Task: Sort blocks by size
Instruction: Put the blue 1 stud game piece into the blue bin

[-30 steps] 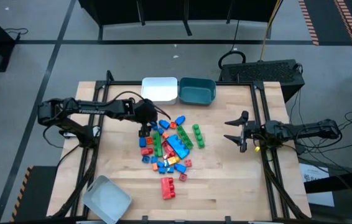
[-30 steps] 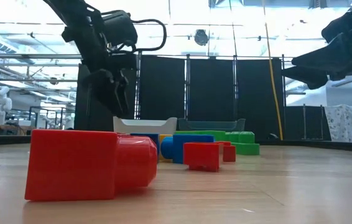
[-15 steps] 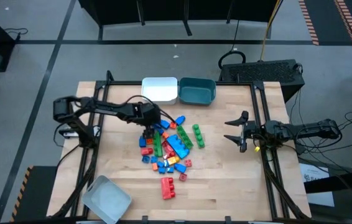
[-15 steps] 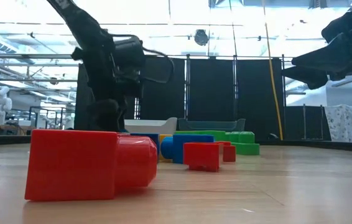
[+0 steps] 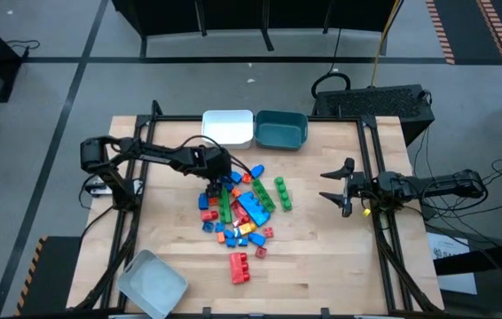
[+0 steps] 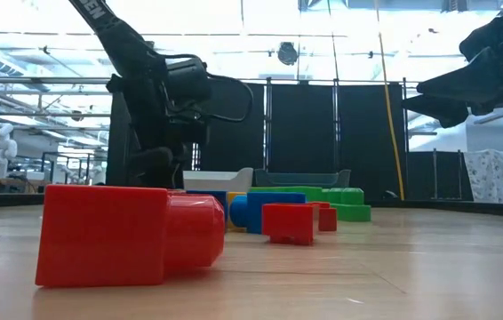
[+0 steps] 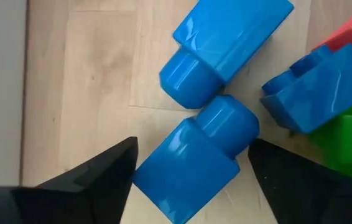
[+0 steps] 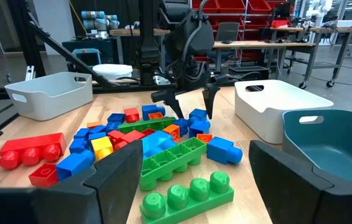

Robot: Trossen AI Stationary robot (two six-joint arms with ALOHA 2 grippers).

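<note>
While spread wide, left gripper astride small blue block

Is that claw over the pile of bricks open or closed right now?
Open. The left gripper has its two fingers spread on either side of a small blue block, not yet touching it.

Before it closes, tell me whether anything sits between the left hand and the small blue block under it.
Nothing visible does. The left hand is open, its fingers either side of the small blue block, no other piece in the gap. A second blue block lies stud to stud against it, beyond the fingers.
</note>
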